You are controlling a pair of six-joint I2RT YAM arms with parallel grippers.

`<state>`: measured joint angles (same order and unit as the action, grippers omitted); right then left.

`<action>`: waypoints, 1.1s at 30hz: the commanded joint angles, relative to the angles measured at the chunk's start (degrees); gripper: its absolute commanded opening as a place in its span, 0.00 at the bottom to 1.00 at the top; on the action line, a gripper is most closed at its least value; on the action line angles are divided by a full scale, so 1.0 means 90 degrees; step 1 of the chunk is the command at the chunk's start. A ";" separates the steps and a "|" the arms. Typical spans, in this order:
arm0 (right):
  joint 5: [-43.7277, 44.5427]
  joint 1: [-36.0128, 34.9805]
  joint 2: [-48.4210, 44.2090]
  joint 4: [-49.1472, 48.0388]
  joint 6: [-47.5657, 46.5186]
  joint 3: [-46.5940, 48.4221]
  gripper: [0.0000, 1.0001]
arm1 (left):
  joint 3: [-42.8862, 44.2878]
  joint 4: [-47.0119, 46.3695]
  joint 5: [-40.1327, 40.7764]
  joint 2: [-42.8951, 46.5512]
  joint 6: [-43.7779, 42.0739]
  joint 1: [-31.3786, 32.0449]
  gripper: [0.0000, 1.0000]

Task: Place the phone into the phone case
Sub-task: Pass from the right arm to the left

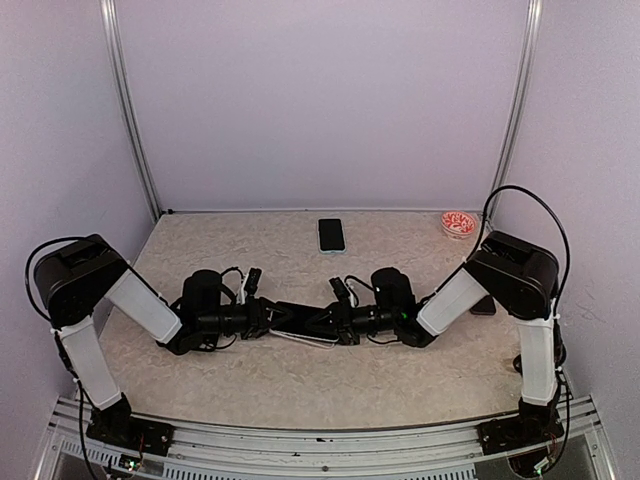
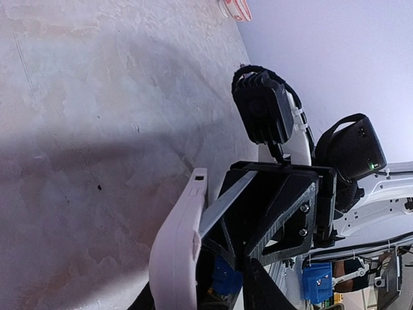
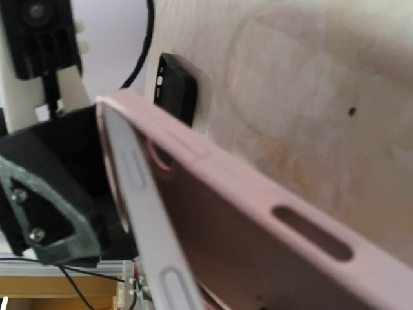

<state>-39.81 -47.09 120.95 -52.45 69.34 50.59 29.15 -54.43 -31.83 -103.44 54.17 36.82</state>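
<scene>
A pale pink phone case (image 3: 271, 226) is held up between my two grippers over the middle of the table. The silver-edged phone (image 3: 139, 194) sits partly in it; in the left wrist view the phone's edge (image 2: 222, 199) angles away from the case (image 2: 177, 252) at the far end. From above, the phone's dark face (image 1: 300, 316) spans the gap between the arms. My left gripper (image 1: 268, 318) is closing on the case's left end. At the case's right end is my right gripper (image 1: 345, 322).
A second phone with a teal rim (image 1: 331, 235) lies at the back middle of the table. A red and white dish (image 1: 458, 223) sits at the back right. A dark object (image 1: 483, 305) lies beside the right arm.
</scene>
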 commanded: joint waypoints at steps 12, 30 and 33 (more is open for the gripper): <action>0.0223 -0.0036 -0.0429 0.1238 -0.0579 0.0282 0.44 | -0.0005 -0.0951 -0.0378 0.0097 0.0071 0.0108 0.27; 0.0147 0.0015 -0.0508 0.1800 -0.0961 0.0415 0.59 | -0.0040 -0.0797 -0.0354 0.0231 0.0014 0.0080 0.06; 0.0151 0.0050 -0.0629 0.2055 -0.1117 0.0410 0.59 | -0.0064 -0.0797 -0.0362 0.0260 -0.0001 0.0055 0.03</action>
<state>-40.32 -46.96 117.03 -39.38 62.57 53.41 28.53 -57.45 -32.80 -103.33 55.13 36.80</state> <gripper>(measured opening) 0.590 0.165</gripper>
